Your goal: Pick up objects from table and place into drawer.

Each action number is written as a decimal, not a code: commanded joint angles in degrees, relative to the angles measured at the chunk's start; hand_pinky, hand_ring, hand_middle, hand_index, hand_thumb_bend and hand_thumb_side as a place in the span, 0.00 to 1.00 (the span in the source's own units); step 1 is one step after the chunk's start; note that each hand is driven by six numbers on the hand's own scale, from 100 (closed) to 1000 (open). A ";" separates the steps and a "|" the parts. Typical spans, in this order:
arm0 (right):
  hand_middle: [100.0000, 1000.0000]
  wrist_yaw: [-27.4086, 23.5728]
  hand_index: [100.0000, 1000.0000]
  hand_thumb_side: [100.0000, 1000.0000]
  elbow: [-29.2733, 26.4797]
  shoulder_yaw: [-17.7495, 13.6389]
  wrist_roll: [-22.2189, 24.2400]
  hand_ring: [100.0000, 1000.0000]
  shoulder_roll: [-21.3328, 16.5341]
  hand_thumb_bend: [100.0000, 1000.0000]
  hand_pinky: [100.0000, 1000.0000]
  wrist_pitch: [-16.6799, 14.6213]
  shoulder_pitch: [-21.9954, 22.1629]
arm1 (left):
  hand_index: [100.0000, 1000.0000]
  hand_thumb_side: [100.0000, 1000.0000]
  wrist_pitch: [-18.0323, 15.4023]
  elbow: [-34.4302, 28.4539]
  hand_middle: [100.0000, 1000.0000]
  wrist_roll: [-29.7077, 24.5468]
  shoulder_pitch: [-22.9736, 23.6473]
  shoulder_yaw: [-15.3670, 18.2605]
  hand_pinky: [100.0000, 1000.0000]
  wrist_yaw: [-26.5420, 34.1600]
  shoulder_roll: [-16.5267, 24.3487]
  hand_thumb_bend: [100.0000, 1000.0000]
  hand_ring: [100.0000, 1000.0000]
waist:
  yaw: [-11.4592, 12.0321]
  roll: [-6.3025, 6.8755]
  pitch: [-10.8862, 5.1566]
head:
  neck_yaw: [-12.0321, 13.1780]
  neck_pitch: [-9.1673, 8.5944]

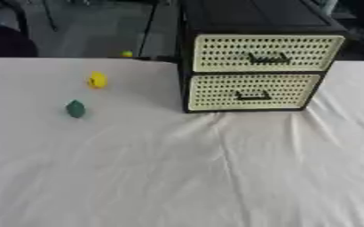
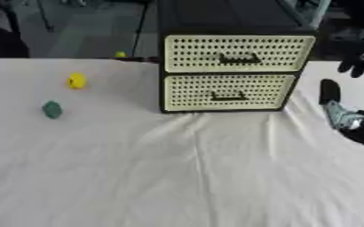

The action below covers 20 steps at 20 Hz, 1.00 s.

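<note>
A white cloth (image 1: 216, 177) covers the desk, creased in pale grey folds. The drawer cabinet (image 1: 255, 17) has a black frame and top. Its upper drawer (image 1: 264, 53) and lower drawer (image 1: 251, 91) have cream fronts dotted all over with small dark holes, each with a black handle. A small yellow object (image 1: 97, 80) and a small dark green object (image 1: 76, 108) lie on the cloth. The right robot hand (image 2: 362, 55) is black.
</note>
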 commanded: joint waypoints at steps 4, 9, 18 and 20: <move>0.21 -2.20 0.80 0.42 -0.88 0.20 4.33 0.16 -7.05 0.00 0.08 1.94 -0.87 | 0.89 0.88 -0.05 -0.76 0.83 -0.55 -0.33 -0.39 0.47 0.21 0.55 0.22 0.67 | 0.21 0.05 -1.58 | 0.02 0.50; 0.09 -6.07 0.85 0.19 -0.88 1.65 11.86 0.06 -10.47 0.00 0.00 5.15 -1.59 | 0.89 0.88 0.10 -0.76 0.83 -0.96 -0.07 -0.72 0.47 0.45 0.46 0.22 0.67 | 0.59 -0.18 -2.01 | -0.32 0.96; 0.01 -15.07 0.83 0.03 -0.88 3.93 22.77 0.00 -12.54 0.00 0.00 10.52 -3.58 | 0.89 0.89 0.46 -0.76 0.83 -1.48 0.07 -1.12 0.47 1.09 0.19 0.20 0.67 | 1.23 -0.68 -2.25 | -1.22 1.03; 0.00 -15.20 0.84 0.03 -0.88 4.66 24.66 0.00 -12.91 0.00 0.00 11.73 -4.04 | 0.89 0.89 0.51 -0.76 0.83 -1.62 0.08 -1.20 0.47 1.24 0.12 0.20 0.67 | 1.43 -0.77 -2.27 | -1.52 1.05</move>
